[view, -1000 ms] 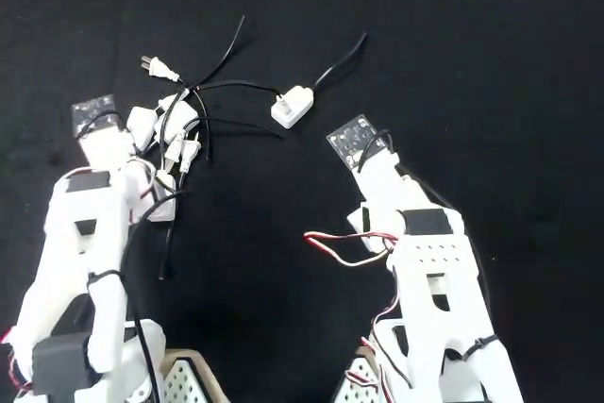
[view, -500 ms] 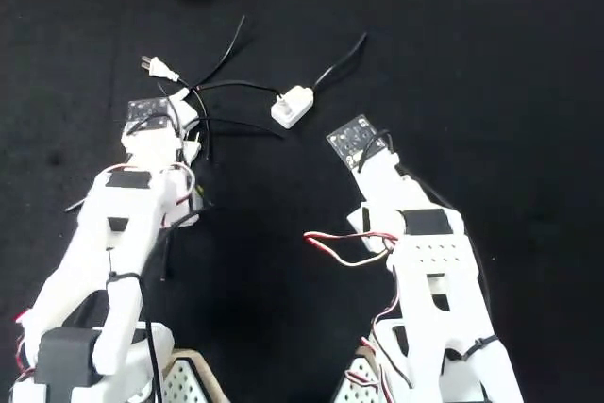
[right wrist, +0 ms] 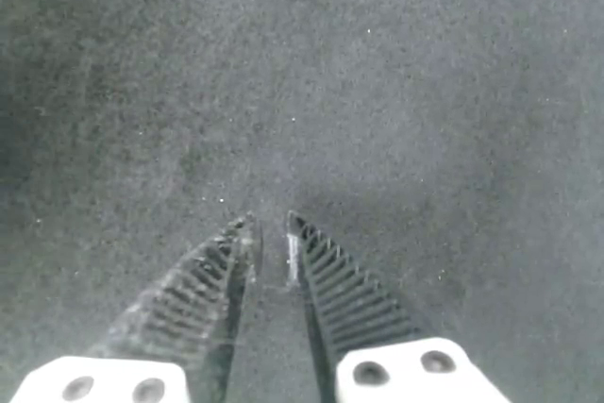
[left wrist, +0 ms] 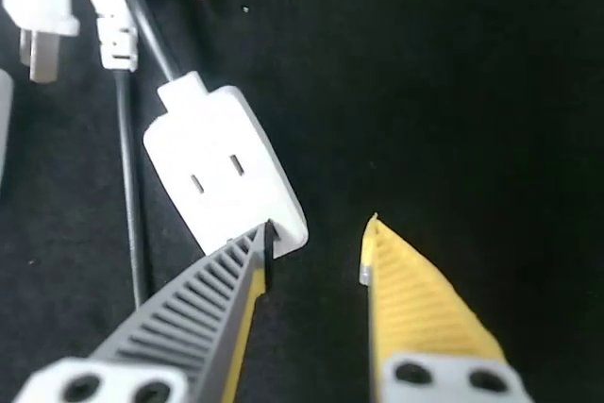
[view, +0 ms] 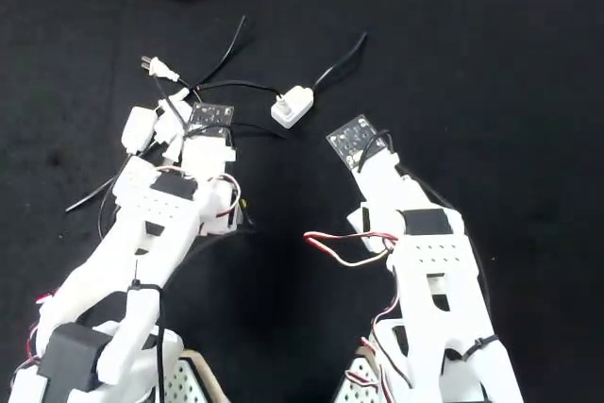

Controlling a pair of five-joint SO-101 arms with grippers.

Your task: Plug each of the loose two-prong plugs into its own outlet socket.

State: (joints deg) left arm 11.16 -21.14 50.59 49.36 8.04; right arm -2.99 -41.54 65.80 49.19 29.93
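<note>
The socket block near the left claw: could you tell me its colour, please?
The socket block is white, clearest in the left wrist view.

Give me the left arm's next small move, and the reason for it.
Probably slide the left pincer sideways toward the outlet block until the block sits between the fingers. The pincer is open, but most of the block lies outside the gap, with only its corner at the tip of the grey finger, so closing now would likely grasp nothing.
</note>
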